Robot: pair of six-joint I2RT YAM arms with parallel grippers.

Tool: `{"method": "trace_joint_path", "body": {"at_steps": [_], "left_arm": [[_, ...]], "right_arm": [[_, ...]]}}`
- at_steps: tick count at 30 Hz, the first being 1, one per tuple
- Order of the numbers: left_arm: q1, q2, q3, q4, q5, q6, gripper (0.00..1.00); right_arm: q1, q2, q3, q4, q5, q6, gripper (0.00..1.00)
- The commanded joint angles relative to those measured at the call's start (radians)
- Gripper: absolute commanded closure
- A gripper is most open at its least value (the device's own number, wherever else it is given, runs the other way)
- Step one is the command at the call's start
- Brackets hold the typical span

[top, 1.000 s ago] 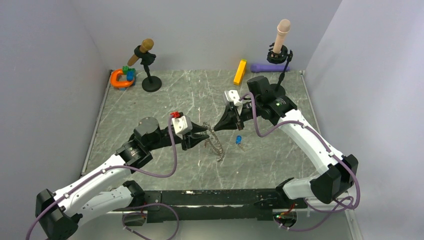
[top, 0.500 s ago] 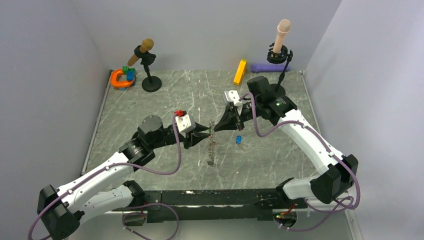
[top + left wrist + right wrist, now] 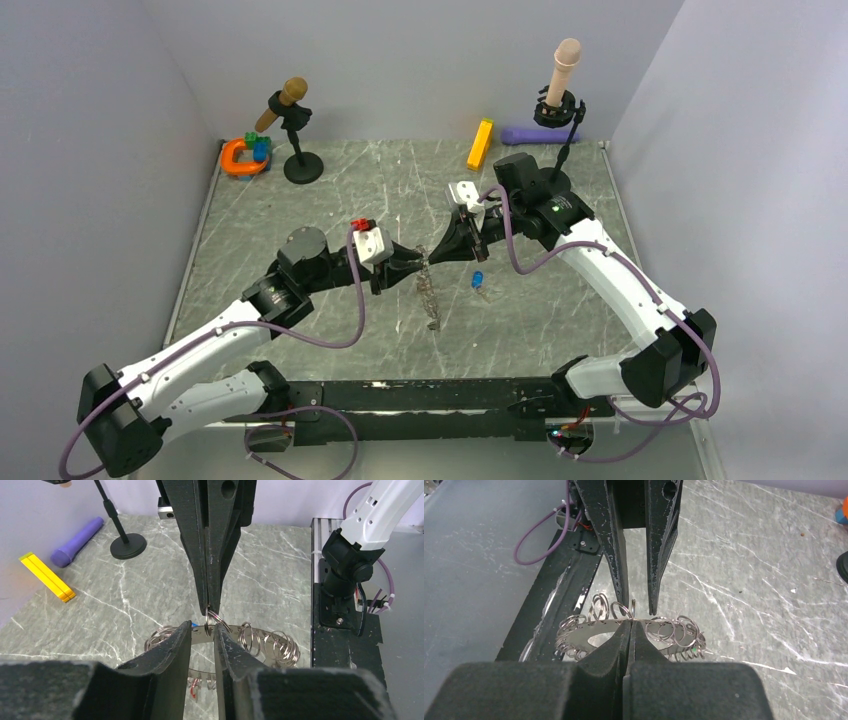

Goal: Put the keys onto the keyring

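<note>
The left pincer (image 3: pixel 203 629) has edged toward the ring (image 3: pixel 430 300), jaws parted round its rim. The right pincer (image 3: pixel 629 624) clenches it above mid-table, likely steadying it for threading. A blue key (image 3: pixel 478 280) lies just beside, toward the right edge.

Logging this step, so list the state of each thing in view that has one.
Keyring: hanging, pinched at its rim by the right gripper.
Right gripper: shut on the keyring.
Left gripper: jaws apart, straddling the keyring's band.
Blue key: loose on the table, off the keyring.
Yellow block: leaning against the wall at the table's far edge.
</note>
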Motion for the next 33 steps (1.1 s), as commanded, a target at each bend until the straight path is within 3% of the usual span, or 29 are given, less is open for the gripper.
{"method": "trace_joint_path", "body": {"at_steps": [1, 6, 20, 24, 33], "left_arm": [[0.001, 0.009, 0.054, 0.025, 0.045, 0.017, 0.74], [0.002, 0.016, 0.071, -0.008, 0.047, 0.03, 0.82], [0.001, 0.033, 0.086, -0.033, 0.044, 0.034, 0.9], [0.001, 0.045, 0.102, -0.06, 0.041, 0.042, 1.0], [0.0, 0.012, 0.086, -0.082, -0.024, 0.046, 1.0]], "right_arm": [[0.005, -0.002, 0.02, 0.014, -0.034, -0.015, 1.0], [0.005, -0.002, 0.02, 0.012, -0.034, -0.016, 1.0], [0.005, -0.002, 0.022, 0.011, -0.037, -0.016, 1.0], [0.005, -0.001, 0.022, 0.012, -0.037, -0.016, 1.0], [0.005, -0.001, 0.016, 0.028, -0.035, 0.002, 1.0]]}}
